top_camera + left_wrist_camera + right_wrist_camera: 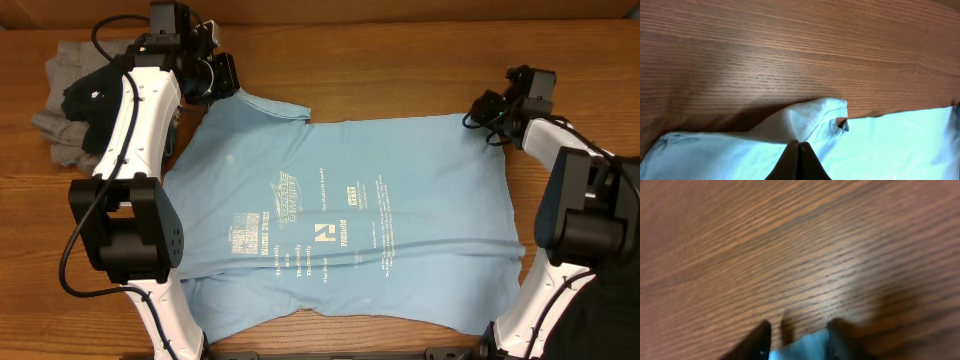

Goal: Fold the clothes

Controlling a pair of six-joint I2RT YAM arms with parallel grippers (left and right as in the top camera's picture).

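Observation:
A light blue T-shirt with white print lies spread flat on the wooden table. My left gripper is at the shirt's far left corner, shut on a raised fold of the fabric. In the left wrist view the closed jaws pinch the shirt where it bunches up. My right gripper is at the shirt's far right corner. In the right wrist view its fingers are apart and low on the table, with the shirt's corner between them.
A pile of grey clothes lies at the far left behind the left arm. A dark garment shows at the near right corner. Bare wood runs along the far side beyond the shirt.

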